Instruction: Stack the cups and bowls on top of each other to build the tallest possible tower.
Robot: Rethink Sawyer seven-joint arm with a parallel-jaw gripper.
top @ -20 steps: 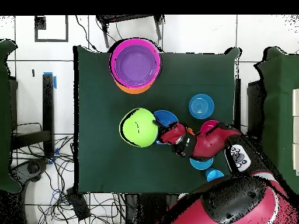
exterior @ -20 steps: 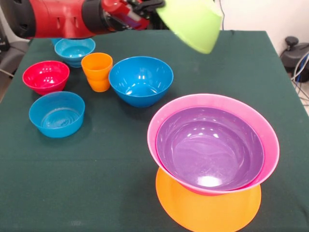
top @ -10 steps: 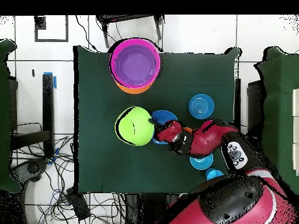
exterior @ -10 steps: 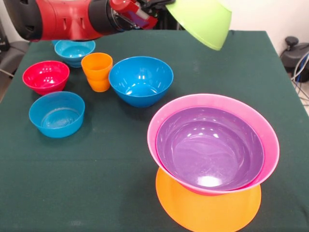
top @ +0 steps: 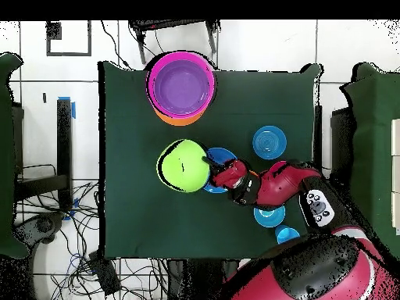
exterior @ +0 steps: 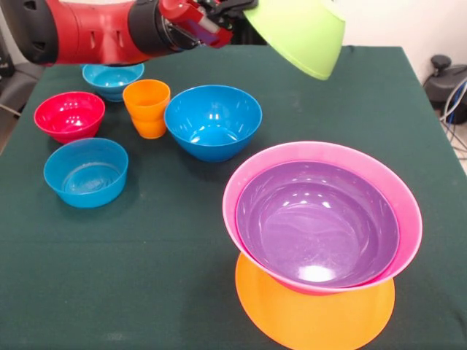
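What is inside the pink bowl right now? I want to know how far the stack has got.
The purple bowl sits nested inside the pink bowl, empty. The orange plate lies underneath as base. The gripper holds the green bowl aloft. The purple bowl hides the pink bowl's floor.

Light is bright and even, coming from overhead. White glare spots sit on the glossy purple bowl (exterior: 318, 223) and the blue bowl (exterior: 213, 120). Shadows on the green table (exterior: 160, 248) are faint. Both views look reasonably sharp.
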